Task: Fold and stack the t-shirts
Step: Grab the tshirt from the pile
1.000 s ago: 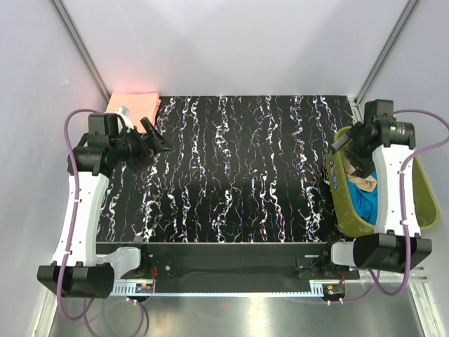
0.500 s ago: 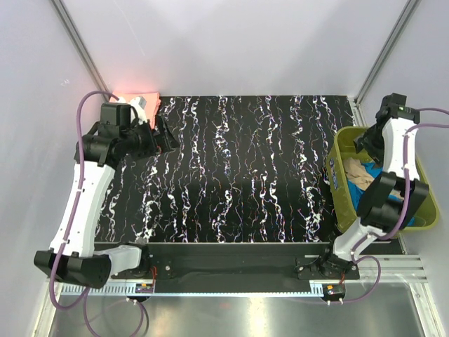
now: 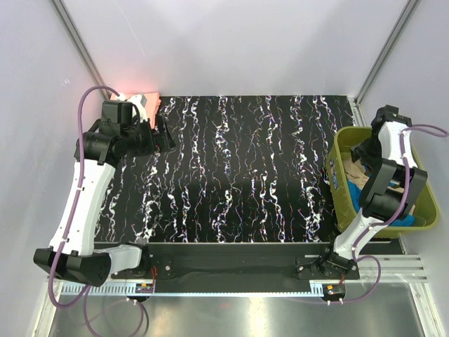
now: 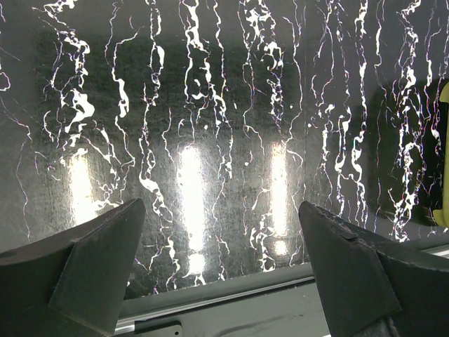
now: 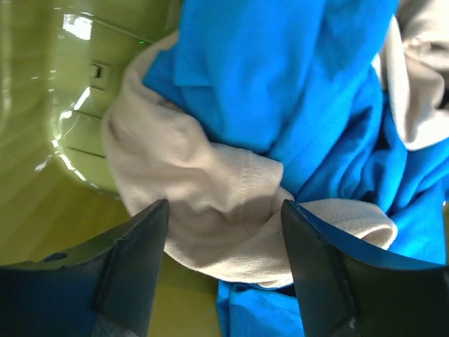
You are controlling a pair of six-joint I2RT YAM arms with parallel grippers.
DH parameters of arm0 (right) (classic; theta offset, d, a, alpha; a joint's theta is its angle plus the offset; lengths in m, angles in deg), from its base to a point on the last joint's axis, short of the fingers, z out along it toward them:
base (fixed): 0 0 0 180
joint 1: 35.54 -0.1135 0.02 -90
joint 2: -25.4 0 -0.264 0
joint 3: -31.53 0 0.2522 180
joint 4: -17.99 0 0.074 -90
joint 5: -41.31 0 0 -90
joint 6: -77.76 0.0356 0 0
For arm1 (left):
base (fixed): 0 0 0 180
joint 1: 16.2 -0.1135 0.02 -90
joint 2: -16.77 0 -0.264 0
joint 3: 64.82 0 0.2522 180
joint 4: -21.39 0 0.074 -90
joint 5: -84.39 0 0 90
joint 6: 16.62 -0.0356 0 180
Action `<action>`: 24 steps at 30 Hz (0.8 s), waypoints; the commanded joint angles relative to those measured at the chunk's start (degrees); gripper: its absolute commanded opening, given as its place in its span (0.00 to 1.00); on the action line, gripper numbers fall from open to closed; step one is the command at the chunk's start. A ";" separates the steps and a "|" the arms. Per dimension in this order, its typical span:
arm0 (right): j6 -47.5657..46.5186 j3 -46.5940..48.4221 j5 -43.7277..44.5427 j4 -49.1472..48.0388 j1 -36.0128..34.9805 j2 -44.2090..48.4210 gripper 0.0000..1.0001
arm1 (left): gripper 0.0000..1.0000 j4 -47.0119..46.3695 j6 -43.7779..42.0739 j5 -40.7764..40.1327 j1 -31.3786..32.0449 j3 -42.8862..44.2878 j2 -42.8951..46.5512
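Fingers [image 5: 126,267] of right hand [image 5: 223,210], spread, straddle beige t-shirt [image 5: 182,175] in basket [image 5: 42,105].

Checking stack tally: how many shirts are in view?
3. A salmon-pink shirt at the table's far-left corner; a beige shirt and a blue shirt bunched together in the olive-green basket. Others may be hidden beneath them.
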 commanded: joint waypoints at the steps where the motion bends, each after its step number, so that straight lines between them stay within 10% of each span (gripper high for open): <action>1: 4.41 -0.66 3.74 2.49 -0.11 2.42 0.74 | 0.99 -0.92 -0.88 -0.74 0.06 2.23 0.76; 17: -5.86 -8.21 -8.10 -5.49 -0.20 9.82 0.79 | 0.99 -0.84 -0.52 1.20 0.24 1.79 2.51; 24: -5.43 -5.33 -2.59 -6.91 -0.20 4.71 0.60 | 0.99 -0.04 -0.70 0.85 0.15 1.79 3.74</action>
